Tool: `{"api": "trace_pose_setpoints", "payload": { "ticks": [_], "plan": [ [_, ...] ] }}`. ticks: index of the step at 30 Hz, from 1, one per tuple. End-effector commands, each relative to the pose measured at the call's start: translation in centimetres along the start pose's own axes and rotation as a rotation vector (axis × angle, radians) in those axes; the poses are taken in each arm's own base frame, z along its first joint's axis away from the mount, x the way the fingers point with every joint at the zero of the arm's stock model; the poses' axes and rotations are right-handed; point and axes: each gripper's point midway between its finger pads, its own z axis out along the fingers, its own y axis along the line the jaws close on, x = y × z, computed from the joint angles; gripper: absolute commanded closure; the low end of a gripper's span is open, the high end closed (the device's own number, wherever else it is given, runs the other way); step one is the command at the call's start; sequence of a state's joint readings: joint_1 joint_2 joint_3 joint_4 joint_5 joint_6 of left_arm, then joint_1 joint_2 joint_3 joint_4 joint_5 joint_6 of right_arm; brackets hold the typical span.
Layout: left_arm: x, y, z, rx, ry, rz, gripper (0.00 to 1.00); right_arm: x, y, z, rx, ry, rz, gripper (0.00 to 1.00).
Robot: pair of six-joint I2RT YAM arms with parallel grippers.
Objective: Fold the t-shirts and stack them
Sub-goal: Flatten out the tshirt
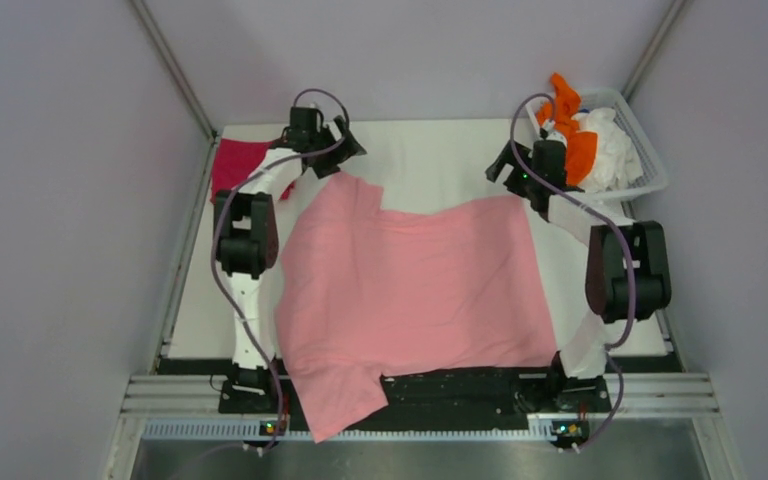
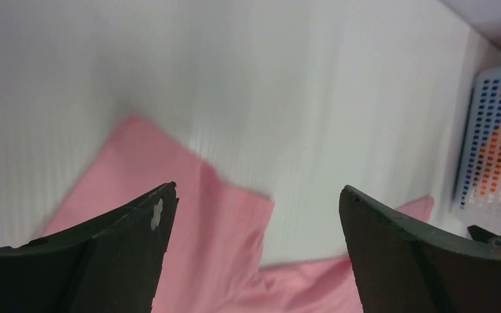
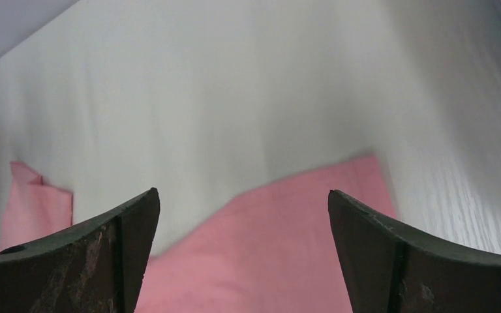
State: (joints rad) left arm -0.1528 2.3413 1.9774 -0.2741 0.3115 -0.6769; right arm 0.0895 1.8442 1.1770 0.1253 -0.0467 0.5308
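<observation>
Four shirts show from above. Farthest left, a magenta-red t-shirt (image 1: pixel 238 160) lies folded at the far left corner of the white table (image 1: pixel 430 160), partly hidden behind the left arm. Just to its right, the left gripper (image 1: pixel 345 150) hangs over the far end of the table, right by the far left corner of the large light pink t-shirt (image 1: pixel 420 290). In the left wrist view its two black fingers (image 2: pixel 104 254) stand wide apart with nothing between them, and the pink cloth (image 2: pixel 215 261) lies on the table below them, not gripped.

The pink shirt is spread mostly flat across the middle of the table. A flap at its near left corner hangs over the near table edge and across the rail where the arms are mounted.

Right of centre, the right gripper (image 1: pixel 500 165) hovers near the pink shirt's far right corner. Its wrist view shows the fingers (image 3: pixel 398 261) equally wide apart and empty, with that pink corner (image 3: pixel 280 248) lying on the table beneath.

At the far right corner stands a white slatted basket (image 1: pixel 650 150). An orange t-shirt (image 1: pixel 565 105) spills over its left rim, and a crumpled white t-shirt (image 1: pixel 610 145) sits beside it inside.
</observation>
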Motion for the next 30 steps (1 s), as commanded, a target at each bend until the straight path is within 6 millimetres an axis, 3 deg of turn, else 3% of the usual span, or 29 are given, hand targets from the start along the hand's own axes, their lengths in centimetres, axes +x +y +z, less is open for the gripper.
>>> {"api": "trace_pose_setpoints", "payload": {
  "ticks": [1,2,6,9,12,20,23,30],
  "plan": [
    [-0.4,-2.9,-11.2,-0.057,-0.094,0.097,0.01,0.8,2.4,-6.8,-0.047,0.0,-0.088,0.01],
    [2.4,-1.0,-12.3,-0.113,-0.058,0.101,0.01,2.2,2.6,-7.7,-0.037,0.023,-0.106,0.01],
    [10.6,3.1,-16.6,-0.286,0.04,0.163,0.01,8.5,2.2,-11.2,0.035,0.136,-0.151,0.01],
    [16.1,4.6,-18.1,-0.331,0.164,0.192,0.01,12.2,2.1,-13.0,0.031,0.209,-0.126,0.01],
    [19.0,6.2,-17.8,-0.364,0.24,0.179,0.01,14.5,1.2,-13.6,0.033,0.251,-0.114,0.01],
    [19.4,10.4,-13.3,-0.528,0.318,0.164,0.01,16.8,-2.0,-11.3,0.184,0.319,-0.15,0.01],
    [17.9,11.3,-11.5,-0.555,0.318,0.148,0.01,16.4,-3.2,-9.7,0.263,0.321,-0.178,0.01],
    [13.4,12.6,-7.2,-0.582,0.293,0.117,0.01,15.1,-3.6,-4.1,0.263,0.353,-0.133,0.01]
  ]
}}
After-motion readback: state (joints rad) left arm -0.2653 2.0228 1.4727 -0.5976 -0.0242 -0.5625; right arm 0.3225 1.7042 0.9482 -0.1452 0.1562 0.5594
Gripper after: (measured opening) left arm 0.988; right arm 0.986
